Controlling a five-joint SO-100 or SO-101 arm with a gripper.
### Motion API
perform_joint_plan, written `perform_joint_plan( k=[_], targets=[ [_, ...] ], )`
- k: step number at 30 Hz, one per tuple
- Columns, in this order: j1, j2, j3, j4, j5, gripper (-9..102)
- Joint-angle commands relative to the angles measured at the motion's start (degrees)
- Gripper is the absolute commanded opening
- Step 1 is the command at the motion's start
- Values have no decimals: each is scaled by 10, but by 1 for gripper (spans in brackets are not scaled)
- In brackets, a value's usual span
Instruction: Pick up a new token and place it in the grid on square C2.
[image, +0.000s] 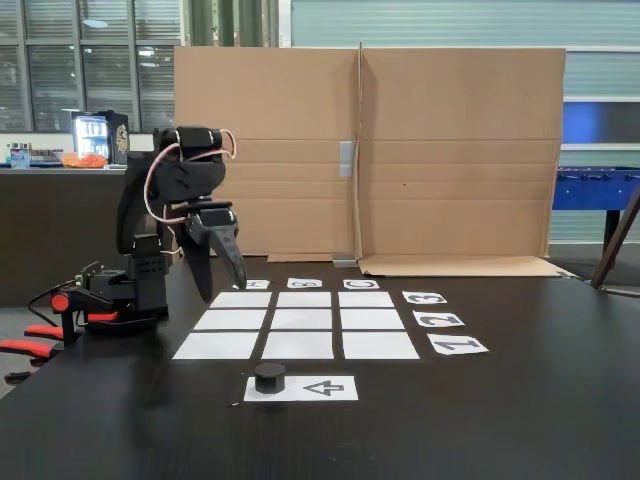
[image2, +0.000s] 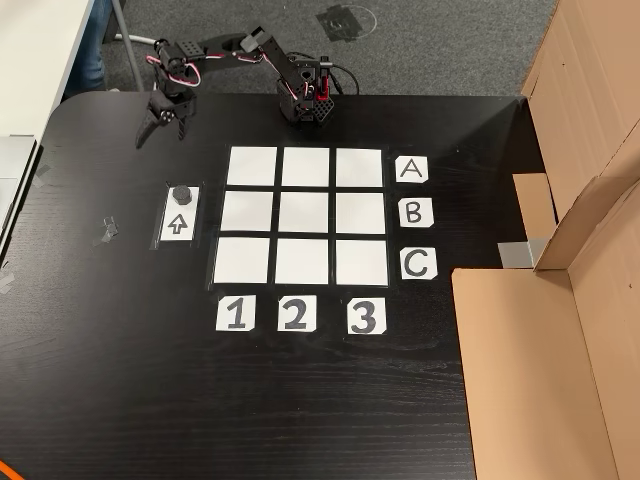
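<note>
Fingers (image2: 160, 134) wide open — holding nothing.

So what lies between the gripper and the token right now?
Bare black tabletop: in the fixed view from above, nothing lies between the gripper and the token on its arrow sheet.

- One robot arm (image2: 250, 50), with one gripper (image2: 160, 128) at its end.
- One black token (image2: 181, 194), standing on the arrow sheet.
- One arrow sheet (image2: 178, 224), printed with a single arrow.
- One grid (image2: 305, 215) of nine white squares, three rows by three columns.
- Three letter labels: A (image2: 411, 170), B (image2: 415, 212), C (image2: 418, 264).
- Three number labels: 1 (image2: 236, 314), 2 (image2: 295, 315), 3 (image2: 365, 316).
- One black table (image2: 120, 400).
- One folded cardboard screen (image: 450, 150) at the table's edge.
</note>
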Motion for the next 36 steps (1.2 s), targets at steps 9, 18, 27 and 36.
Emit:
perform_joint_plan(
  k=[9, 18, 27, 36],
  targets=[
    [-27, -92, -113, 22, 5, 48],
    [-66, -130, -128, 22, 14, 48],
    [-86, -184, -178, 25, 36, 48],
    [-98, -228, -207, 25, 54, 48]
  ],
)
